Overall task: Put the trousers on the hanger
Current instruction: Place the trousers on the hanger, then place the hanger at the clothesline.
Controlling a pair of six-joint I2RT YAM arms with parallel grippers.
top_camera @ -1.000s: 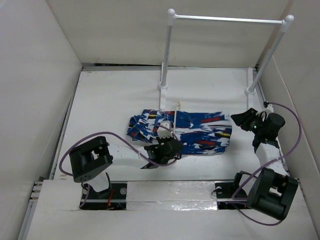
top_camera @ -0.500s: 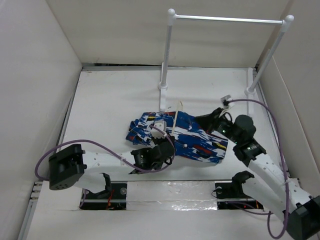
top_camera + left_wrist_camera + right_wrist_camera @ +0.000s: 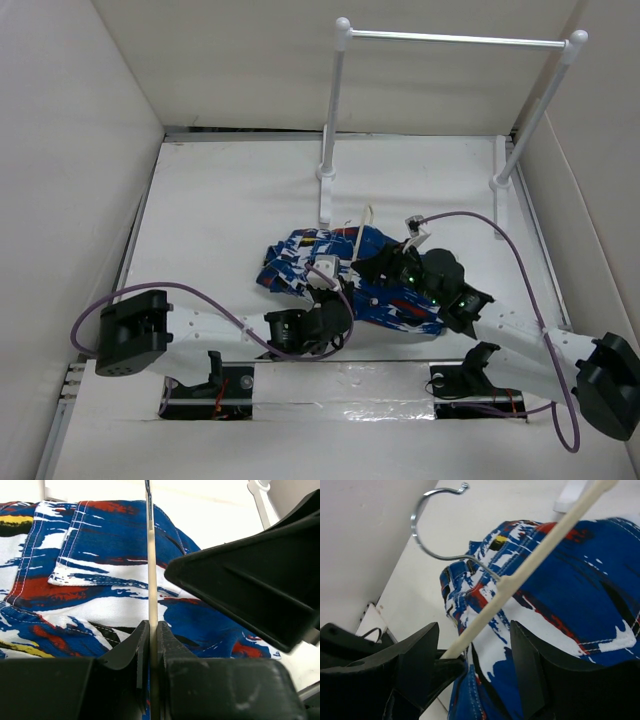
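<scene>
The trousers [image 3: 400, 290] lie bunched in the middle of the counter [image 3: 220, 200], somewhat closer to its near edge than to its far one; bare counter runs from them to the left edge and the far-left corner, and a narrower strip lies toward the right edge; walls [image 3: 70, 150] close the left, far and right edges; the rack [image 3: 455, 40] stands along the far edge, right of centre, its nearer post just beyond the cloth.

Both arms meet over the trousers; the left gripper [image 3: 328, 295] comes in from the near-left corner, the right gripper [image 3: 378, 265] from the near-right, and the two are close together with little room between them.

From above, the hanger [image 3: 362, 222] shows only as a short pale stick rising over the cloth; the left wrist view shows the left gripper [image 3: 153, 630] clamped tight on the hanger [image 3: 151, 570], which stands edge-on over the trousers [image 3: 90, 575], with the right gripper [image 3: 240, 585] just beside; the right wrist view shows the wire hook [image 3: 427, 525] and the right gripper [image 3: 475, 630] spread wide, the hanger's rod [image 3: 530, 562] passing between its fingers [image 3: 417, 655] unclamped, above the trousers [image 3: 580, 585].
</scene>
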